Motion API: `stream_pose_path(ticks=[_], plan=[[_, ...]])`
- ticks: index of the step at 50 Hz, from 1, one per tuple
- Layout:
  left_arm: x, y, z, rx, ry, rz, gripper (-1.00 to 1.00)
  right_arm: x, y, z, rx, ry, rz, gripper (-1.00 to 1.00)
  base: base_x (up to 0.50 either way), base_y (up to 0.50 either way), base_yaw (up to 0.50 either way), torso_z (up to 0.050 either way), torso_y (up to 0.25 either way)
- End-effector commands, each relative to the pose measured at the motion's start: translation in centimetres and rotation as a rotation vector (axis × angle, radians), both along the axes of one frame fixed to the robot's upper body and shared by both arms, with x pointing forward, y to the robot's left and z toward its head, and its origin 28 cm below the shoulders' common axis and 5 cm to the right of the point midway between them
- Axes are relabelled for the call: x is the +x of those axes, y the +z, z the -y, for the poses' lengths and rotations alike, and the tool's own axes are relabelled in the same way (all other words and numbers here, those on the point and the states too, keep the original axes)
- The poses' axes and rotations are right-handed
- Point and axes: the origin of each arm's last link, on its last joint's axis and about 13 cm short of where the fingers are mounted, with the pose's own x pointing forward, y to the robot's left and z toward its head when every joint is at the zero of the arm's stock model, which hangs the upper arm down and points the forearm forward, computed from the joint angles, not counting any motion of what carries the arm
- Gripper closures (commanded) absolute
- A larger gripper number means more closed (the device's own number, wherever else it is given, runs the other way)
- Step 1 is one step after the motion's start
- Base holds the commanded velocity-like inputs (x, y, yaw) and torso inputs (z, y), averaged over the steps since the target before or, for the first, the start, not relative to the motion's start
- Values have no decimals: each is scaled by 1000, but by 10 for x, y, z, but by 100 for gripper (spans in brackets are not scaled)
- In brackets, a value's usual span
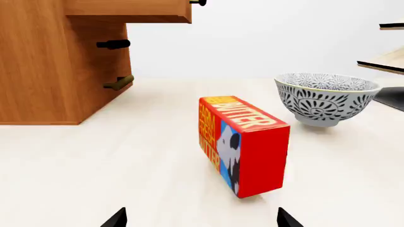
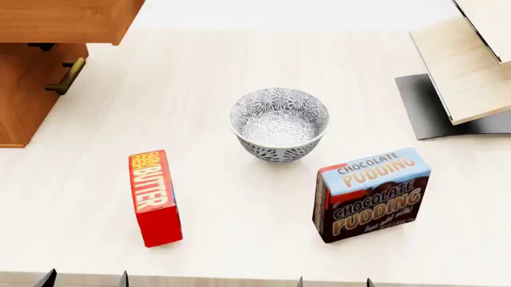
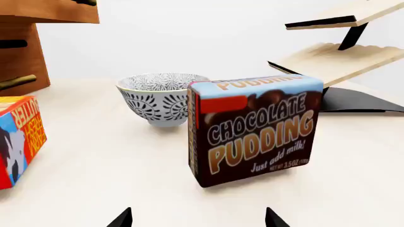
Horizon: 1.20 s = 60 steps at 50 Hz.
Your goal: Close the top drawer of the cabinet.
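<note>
The orange-brown cabinet point(image 2: 20, 89) stands at the table's far left. Its top drawer point(image 2: 64, 21) is pulled out and overhangs the table. A lower brass handle point(image 2: 66, 76) shows beneath it. In the left wrist view the top drawer point(image 1: 126, 9) juts from the cabinet point(image 1: 44, 71), its handle end at the upper edge point(image 1: 198, 3). My left gripper point(image 1: 203, 220) is open and empty, low near the table's front edge, far from the drawer. My right gripper point(image 3: 197, 218) is open and empty, also near the front edge. The drawer also shows in the right wrist view point(image 3: 50, 12).
A red butter box point(image 2: 154, 197) lies ahead of the left gripper. A patterned bowl point(image 2: 279, 124) sits mid-table. A chocolate pudding box point(image 2: 371, 194) stands ahead of the right gripper. A pale shelf rack point(image 2: 471, 66) on a dark base is at the far right.
</note>
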Motion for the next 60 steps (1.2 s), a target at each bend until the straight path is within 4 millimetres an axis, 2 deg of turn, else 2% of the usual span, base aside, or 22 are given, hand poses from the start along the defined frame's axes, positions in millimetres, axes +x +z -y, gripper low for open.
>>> stream_pose_path(ticks=[1, 7, 15, 37, 57, 60], plan=[[0, 0, 0, 0, 0, 0, -100, 0, -1, -1, 0, 0, 0, -100, 0, 0, 0, 0, 0], [-2, -2, 8, 1, -18, -5, -100, -3, -2, 6, -3, 1, -2, -100, 0, 0, 0, 0, 0], [-3, 0, 7, -25, -22, 7, -100, -4, -1, 6, -14, 3, -6, -100, 0, 0, 0, 7, 0], [-11, 6, 3, -30, -23, 21, -100, -10, 4, 2, -21, -2, -14, -100, 0, 0, 0, 50, 0], [-6, 7, 5, -16, -23, 24, -100, -2, 4, 3, -15, -6, -25, -100, 0, 0, 0, 50, 0], [-5, 7, 5, -15, -22, 20, -100, -2, 4, 3, -14, -8, -27, -100, 0, 0, 0, 2, 0]])
